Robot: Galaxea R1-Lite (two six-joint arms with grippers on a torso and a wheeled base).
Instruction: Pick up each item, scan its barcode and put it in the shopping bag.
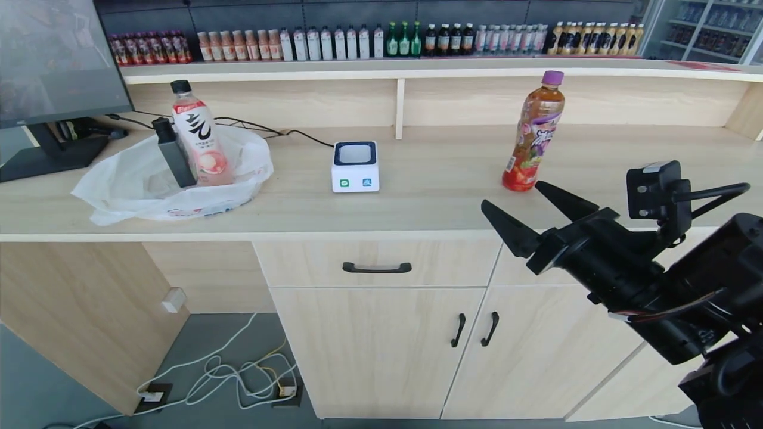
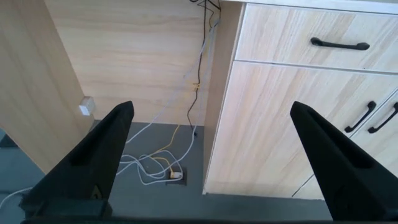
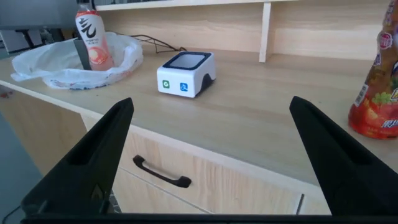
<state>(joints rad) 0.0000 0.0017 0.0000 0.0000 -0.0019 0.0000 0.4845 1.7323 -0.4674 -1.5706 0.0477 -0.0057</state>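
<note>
your right gripper (image 1: 512, 195) is spread wide just short of the purple-capped bottle (image 1: 533, 134), likely lined up to grasp it. the bottle stands upright on the counter (image 1: 429, 196), right of the scanner (image 1: 355, 165), with amber drink and a red fruit label. your left gripper (image 2: 211, 106), also spread and empty, hangs low by the cabinet.

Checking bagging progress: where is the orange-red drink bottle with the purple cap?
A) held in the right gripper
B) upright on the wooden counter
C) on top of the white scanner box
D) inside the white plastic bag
B: the orange-red drink bottle with the purple cap stands upright on the light wooden counter, right of the white scanner box; the open right gripper holds nothing.
</note>
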